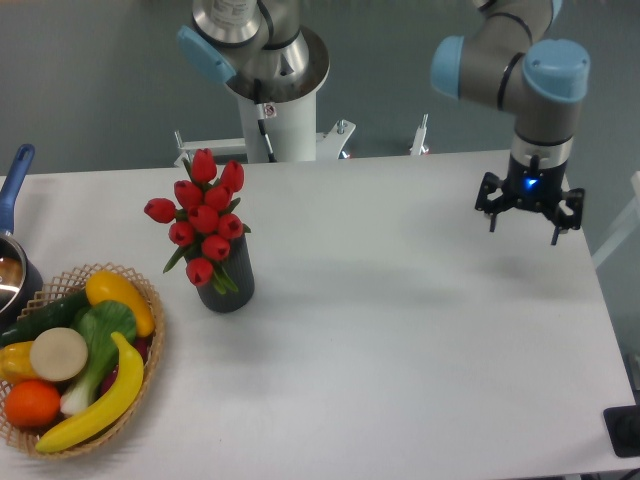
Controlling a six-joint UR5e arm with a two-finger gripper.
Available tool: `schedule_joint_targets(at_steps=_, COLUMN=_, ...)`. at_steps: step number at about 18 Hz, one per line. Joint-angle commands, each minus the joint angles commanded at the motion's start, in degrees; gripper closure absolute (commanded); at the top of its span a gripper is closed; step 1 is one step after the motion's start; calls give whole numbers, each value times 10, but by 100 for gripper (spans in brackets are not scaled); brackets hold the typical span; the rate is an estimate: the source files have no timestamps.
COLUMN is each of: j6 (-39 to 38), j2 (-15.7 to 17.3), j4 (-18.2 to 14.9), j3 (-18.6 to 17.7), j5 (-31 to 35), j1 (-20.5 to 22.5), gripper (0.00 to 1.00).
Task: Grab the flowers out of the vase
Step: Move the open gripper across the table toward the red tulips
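Your end effector [527, 217] hangs released, well apart from the red tulip flowers [203, 217] standing in the matte black cylindrical vase [229, 283].

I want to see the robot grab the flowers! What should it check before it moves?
1. Red tulip bunch sits in the black cylinder vase: ok.
2. Two-finger gripper open and empty: ok.
3. Gripper above the tulips: not ok, it hangs far off to the side.
4. White table between gripper and vase clear: ok.
5. Wicker basket of fruit apart from the vase: ok.
6. Stems loose in the vase: cannot tell.
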Motion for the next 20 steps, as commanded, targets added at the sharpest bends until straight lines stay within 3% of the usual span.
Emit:
schedule_joint_targets(at_steps=14, j6=-79, j2=18, j4=9, j3=-6, j5=-24, j1=-48, gripper=0)
schedule_joint_targets(at_steps=20, j6=-80, j2=35, j4=16, j3=-31, j5=-135, j1=-78, gripper=0)
